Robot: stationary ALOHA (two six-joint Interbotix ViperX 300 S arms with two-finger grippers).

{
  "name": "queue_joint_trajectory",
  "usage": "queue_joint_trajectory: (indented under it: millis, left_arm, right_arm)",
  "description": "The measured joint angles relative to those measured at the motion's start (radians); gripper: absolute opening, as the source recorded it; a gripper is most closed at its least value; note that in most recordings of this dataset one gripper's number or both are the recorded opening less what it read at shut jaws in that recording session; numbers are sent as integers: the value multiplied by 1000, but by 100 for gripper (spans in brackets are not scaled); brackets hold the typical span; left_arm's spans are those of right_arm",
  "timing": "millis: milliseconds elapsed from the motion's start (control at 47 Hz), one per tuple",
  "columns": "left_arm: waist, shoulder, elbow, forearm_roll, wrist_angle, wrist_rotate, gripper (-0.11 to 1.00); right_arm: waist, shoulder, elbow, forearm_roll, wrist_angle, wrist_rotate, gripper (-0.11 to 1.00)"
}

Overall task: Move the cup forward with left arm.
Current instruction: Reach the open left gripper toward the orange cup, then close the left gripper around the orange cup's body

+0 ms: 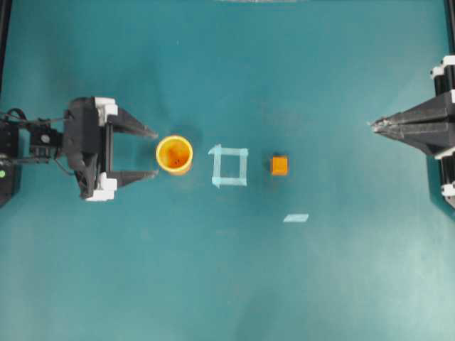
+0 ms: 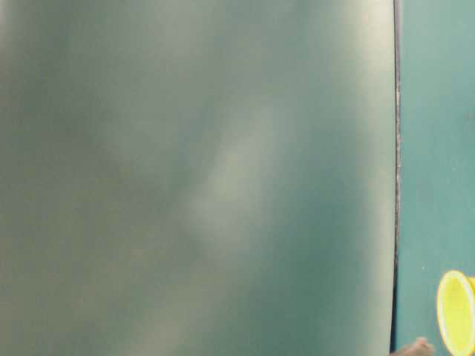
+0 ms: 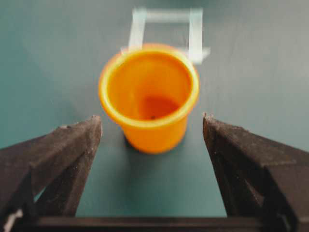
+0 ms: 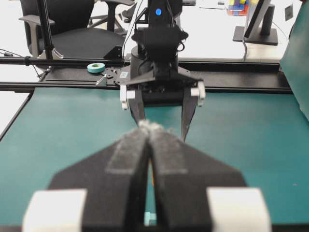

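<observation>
Overhead, the cup is seen upright on the teal table, just left of a tape square and apart from it. An orange cube is set right of the square, and a loose tape strip lies below and right of the cube. The left gripper is held wide open, its fingertips reaching just short of the cup's near side; nothing is gripped. From the left wrist view, the cup is framed between the two spread fingers but beyond their tips, with the square behind it. The right gripper is kept at the table's right edge, well away from the cube, its fingers pressed together to a point and holding nothing. At table level, only the cup's rim is caught in the lower right corner.
</observation>
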Motion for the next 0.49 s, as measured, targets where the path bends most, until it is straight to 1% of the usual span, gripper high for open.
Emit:
queue_joint_trajectory:
  millis: [192,489]
  left_arm:
    - [2,63,-9,0,-6,-2,82]
    - [25,146,-63,0,-25,0,82]
  right_arm:
    - [-2,-2,-12,2,2,0,-1]
    - [-2,-3,-17,0,2,0,-1]
